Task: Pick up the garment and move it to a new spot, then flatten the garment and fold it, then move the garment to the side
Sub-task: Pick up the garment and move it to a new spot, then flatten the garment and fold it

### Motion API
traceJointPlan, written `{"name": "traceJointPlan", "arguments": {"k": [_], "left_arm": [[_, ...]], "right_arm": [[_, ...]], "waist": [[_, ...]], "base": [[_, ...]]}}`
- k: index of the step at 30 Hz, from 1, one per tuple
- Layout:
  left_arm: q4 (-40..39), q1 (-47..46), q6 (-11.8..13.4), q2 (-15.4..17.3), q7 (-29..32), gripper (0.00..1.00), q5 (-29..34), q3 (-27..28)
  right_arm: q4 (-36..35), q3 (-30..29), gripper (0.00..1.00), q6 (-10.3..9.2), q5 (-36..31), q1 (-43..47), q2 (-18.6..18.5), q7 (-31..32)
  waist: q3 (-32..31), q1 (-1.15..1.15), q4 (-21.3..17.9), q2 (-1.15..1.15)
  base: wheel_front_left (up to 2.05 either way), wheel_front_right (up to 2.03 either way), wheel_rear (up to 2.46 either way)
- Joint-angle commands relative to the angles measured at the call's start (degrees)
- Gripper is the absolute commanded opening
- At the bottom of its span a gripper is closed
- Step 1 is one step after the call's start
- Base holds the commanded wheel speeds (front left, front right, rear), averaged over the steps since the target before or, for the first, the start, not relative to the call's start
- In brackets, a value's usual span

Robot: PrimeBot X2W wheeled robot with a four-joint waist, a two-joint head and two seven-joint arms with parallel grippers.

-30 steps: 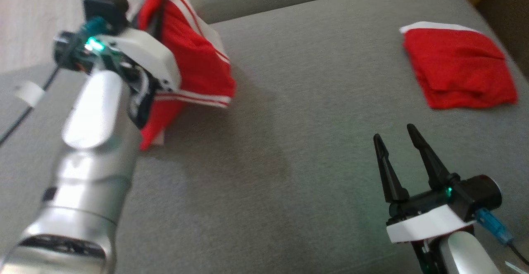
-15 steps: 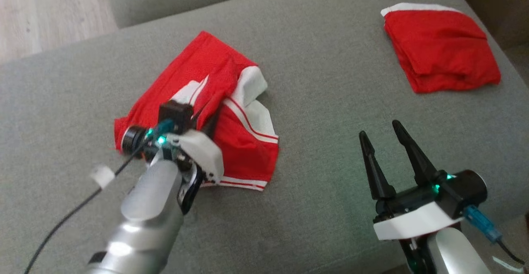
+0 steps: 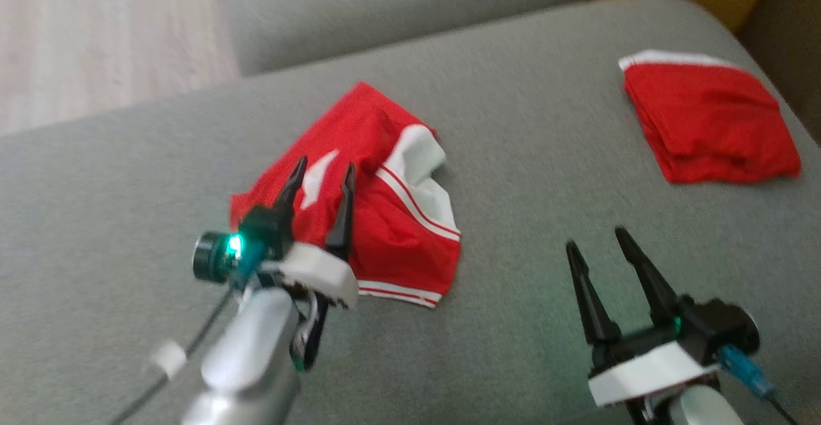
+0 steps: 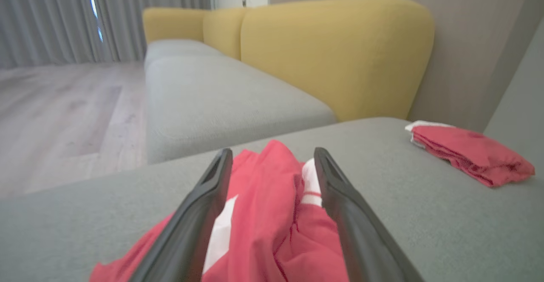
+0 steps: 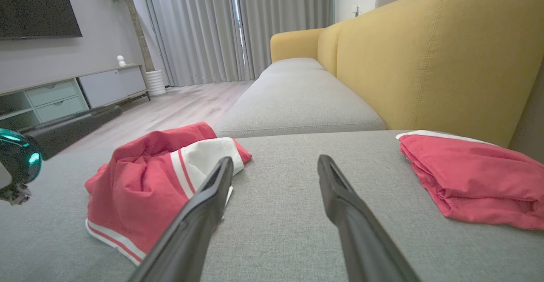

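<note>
Here the garment [image 3: 397,233] lies crumpled (red, white trim) on the grey cushion [image 3: 545,175], left of its middle. The left gripper [image 3: 325,163] hangs over its near left part, jaws spread, holding nothing; whether it touches the cloth I cannot tell. The right gripper [image 3: 596,239] stands well apart over bare cushion, likewise spread and empty. A folded cloth [image 3: 709,124], red too, lies far right.
</note>
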Motion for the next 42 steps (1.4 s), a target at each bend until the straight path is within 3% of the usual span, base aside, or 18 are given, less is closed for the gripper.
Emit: {"name": "traceJointPlan", "arguments": {"k": [1, 9, 18, 25, 42], "left_arm": [[-4.2, 0.6, 1.4, 0.5, -0.7, 1.0, 1.2, 2.2], [-21.6, 19.3, 7.0, 1.9, -0.7, 1.0, 5.1, 8.2], [-39.4, 38.7, 9.7, 1.7, -0.7, 1.0, 12.2, 15.0], [-40.0, 43.9, 9.4, 1.1, -0.7, 1.0, 14.5, 15.3], [-39.4, 43.1, 7.9, 0.6, -0.7, 1.0, 16.4, 16.4]], "right_arm": [[-1.5, 0.6, 1.0, -0.05, 0.3, -0.4, -0.5, -0.6], [-0.4, -3.5, 1.0, -0.05, -0.7, 4.2, 0.6, -0.6], [0.3, -7.5, 1.0, -0.05, -2.1, 11.1, 2.5, -0.6], [0.3, -8.6, 1.0, -0.05, -3.0, 12.9, 3.1, -0.6], [0.6, -8.4, 1.0, -0.05, -3.0, 11.9, 3.4, -0.6]], "waist": [[-4.2, 0.01, 3.6, 0.0], [-10.0, 0.01, 8.1, 0.0], [-13.0, 0.01, 11.1, 0.0], [-13.1, 0.01, 12.1, 0.0], [-12.4, 0.01, 12.4, 0.0]], "base": [[0.0, 0.0, 0.0], [0.0, 0.0, 0.0], [0.0, 0.0, 0.0], [0.0, 0.0, 0.0], [0.0, 0.0, 0.0]]}}
